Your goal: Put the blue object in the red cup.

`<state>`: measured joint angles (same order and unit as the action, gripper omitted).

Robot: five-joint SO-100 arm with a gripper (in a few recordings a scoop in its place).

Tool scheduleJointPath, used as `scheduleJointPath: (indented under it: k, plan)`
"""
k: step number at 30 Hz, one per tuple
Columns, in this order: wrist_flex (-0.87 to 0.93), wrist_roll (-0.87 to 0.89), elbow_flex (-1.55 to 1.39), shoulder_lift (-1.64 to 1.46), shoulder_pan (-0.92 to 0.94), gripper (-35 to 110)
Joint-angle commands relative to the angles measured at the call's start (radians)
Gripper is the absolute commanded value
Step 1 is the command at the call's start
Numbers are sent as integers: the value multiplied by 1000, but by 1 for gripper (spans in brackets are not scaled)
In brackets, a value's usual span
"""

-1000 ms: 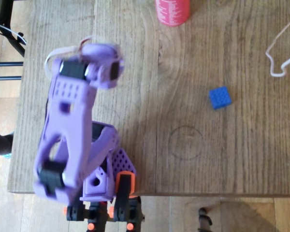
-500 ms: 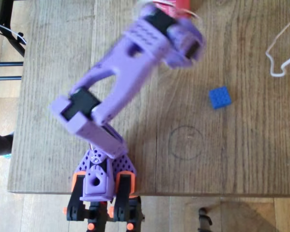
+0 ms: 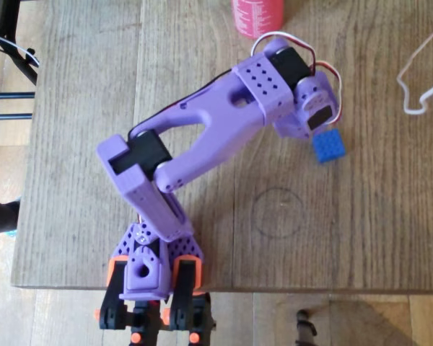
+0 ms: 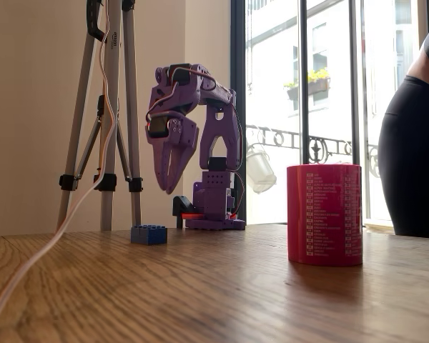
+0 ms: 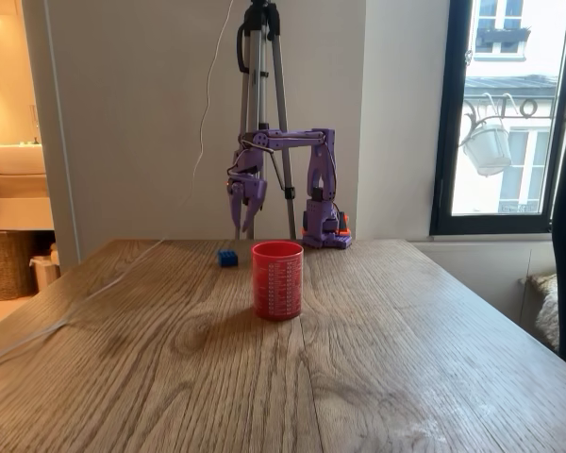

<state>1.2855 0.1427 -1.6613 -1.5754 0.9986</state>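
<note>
The blue object (image 3: 329,146) is a small studded block lying flat on the wooden table; it also shows in both fixed views (image 4: 149,234) (image 5: 227,258). My purple gripper (image 3: 317,119) hangs just above it and slightly to its upper left in the overhead view. Its fingers point down and look shut, with nothing between them (image 4: 168,187) (image 5: 241,225). There is a clear gap between the tips and the block. The red cup (image 3: 257,16) stands upright at the table's top edge in the overhead view, apart from both (image 4: 324,214) (image 5: 277,279).
A white cable (image 3: 418,81) lies looped on the table right of the block. A tripod (image 4: 107,107) stands behind the table near the arm's base (image 3: 153,270). A person (image 4: 413,128) stands beside the table at the right of a fixed view.
The arm has swung from the table's left side across to the right and stretched out. The gripper now hangs beside the blue block. The block and cup have not moved.
</note>
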Motion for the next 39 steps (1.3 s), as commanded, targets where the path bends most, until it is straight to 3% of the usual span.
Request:
scheduleJointPath:
  k: [1,5,16,26,27,31,39]
  plan:
    - [-169,-66,-6,12,-3,1]
    - [-244,-95,11,55,17,1]
    - [-57,-124,37,49,-6,1]
    - [-114,-135,44,64,-11,1]
    - [-118,-141,44,67,-9,3]
    - [-109,-155,32,86,3,39]
    - [-37,-123,28,120,-6,45]
